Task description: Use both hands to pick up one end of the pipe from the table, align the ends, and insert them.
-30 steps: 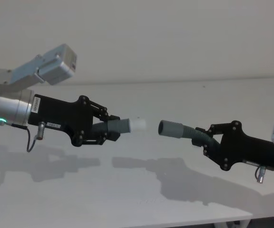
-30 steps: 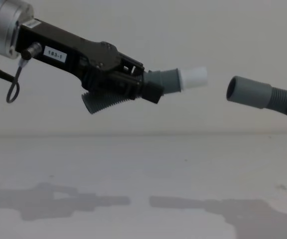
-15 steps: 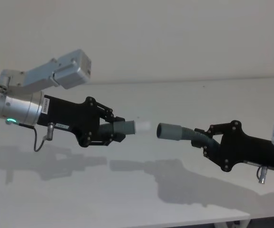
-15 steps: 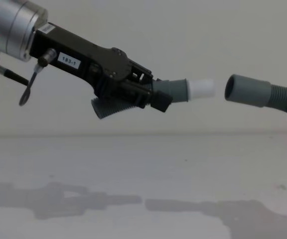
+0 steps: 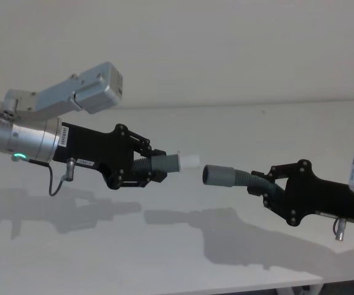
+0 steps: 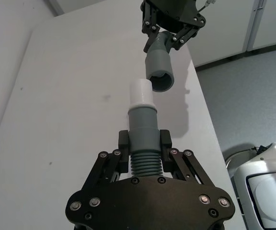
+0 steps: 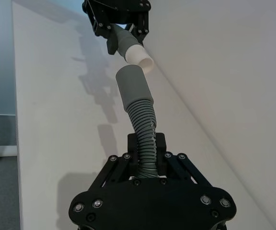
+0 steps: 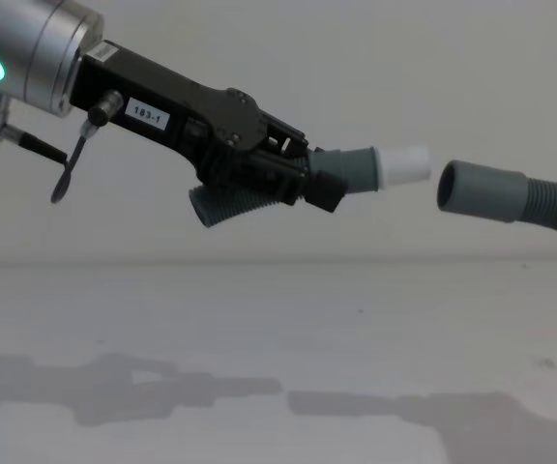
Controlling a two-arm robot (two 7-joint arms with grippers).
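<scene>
Head view: the left gripper point(image 5: 154, 169) is clamped on the grey plug piece point(image 5: 165, 163) and the right gripper point(image 5: 262, 184) on the socket piece point(image 5: 244, 179). Both pieces are held above the table point(image 5: 165, 258).
Left wrist view: the white plug tip point(image 6: 141, 93) sits just short of the socket cuff point(image 6: 158, 67), slightly off its axis.
Right wrist view: the right gripper pinches the ribbed hose, and the cuff mouth faces the tip.
Chest view: a small gap separates tip and cuff, with the tip a little higher; it is not inserted.

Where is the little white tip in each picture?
Head: white tip near the middle, just left of the socket.
Chest: tip right of middle, facing the socket across a small gap.
Left wrist: tip ahead of the left end effector, just short of the socket.
Right wrist: tip just beyond the socket.
Shared landmark: the grey socket.
</scene>
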